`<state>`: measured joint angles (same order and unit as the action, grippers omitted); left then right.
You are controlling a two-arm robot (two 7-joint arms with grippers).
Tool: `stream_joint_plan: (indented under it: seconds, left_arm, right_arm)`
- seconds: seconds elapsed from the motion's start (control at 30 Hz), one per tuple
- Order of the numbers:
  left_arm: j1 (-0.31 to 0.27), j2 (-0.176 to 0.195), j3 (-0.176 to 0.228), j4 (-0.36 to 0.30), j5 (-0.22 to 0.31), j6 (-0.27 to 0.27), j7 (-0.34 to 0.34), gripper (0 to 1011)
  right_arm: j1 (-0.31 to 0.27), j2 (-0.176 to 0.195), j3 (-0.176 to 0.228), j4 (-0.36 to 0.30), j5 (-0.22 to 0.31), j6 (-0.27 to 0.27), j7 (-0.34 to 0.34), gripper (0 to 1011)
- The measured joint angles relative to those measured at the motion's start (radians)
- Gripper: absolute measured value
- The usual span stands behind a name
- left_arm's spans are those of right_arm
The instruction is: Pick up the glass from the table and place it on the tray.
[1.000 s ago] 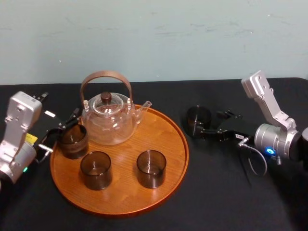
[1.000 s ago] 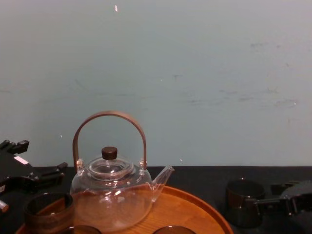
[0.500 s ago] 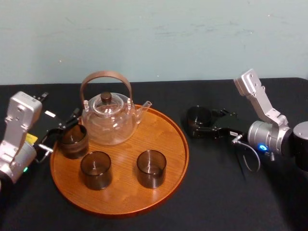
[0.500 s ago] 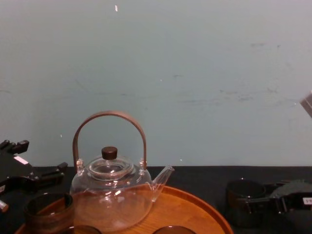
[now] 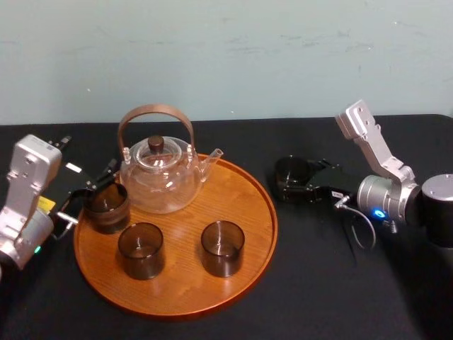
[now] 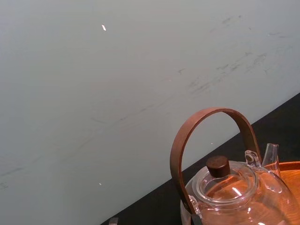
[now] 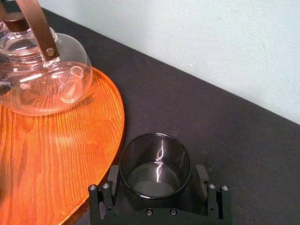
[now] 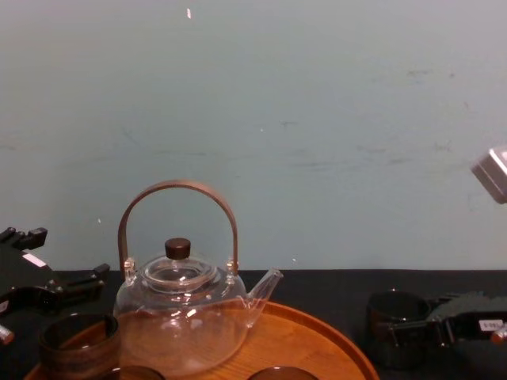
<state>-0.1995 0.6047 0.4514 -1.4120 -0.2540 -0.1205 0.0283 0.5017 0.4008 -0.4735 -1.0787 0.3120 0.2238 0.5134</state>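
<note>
1. Right of centre in the head view, the glass (image 5: 291,172) stands upright on the black table (image 5: 318,283), just beside the right rim of the tray (image 5: 244,202) and not on it.
2. The right gripper (image 5: 301,183) straddles this glass, jaws spread with one on each side of its wall; I judge it not clamped yet.
3. To do this step well, I would close evenly on the middle of the wall, lift straight up until the base clears the low rim, then carry it left.
4. The bare wood at the tray's right, between the rim and the teapot (image 5: 159,177), looks like the safest landing spot.
5. The left gripper (image 5: 95,185) sits at the left edge of the frame, near the tray; it is open.
6. Count: four dark glasses, one on the table and three on the tray (image 5: 107,207) (image 5: 141,249) (image 5: 222,247); one teapot; one tray.
</note>
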Motion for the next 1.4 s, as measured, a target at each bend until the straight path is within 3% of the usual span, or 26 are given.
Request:
stream_joint_plan:
  seconds: [0.83,1.07,1.4]
  left_arm:
    - [0.0,0.0,0.0,0.0,0.0,0.0,0.0,1002]
    - [0.0,0.0,0.0,0.0,0.0,0.0,0.0,1002]
    - [0.0,0.0,0.0,0.0,0.0,0.0,0.0,1001]
  right_arm:
    - [0.013,-0.019,0.001,0.018,-0.024,0.001,-0.002,1002]
    - [0.013,-0.019,0.002,0.018,-0.023,0.001,-0.002,902]
    - [0.013,-0.019,0.002,0.018,-0.021,0.001,-0.002,902]
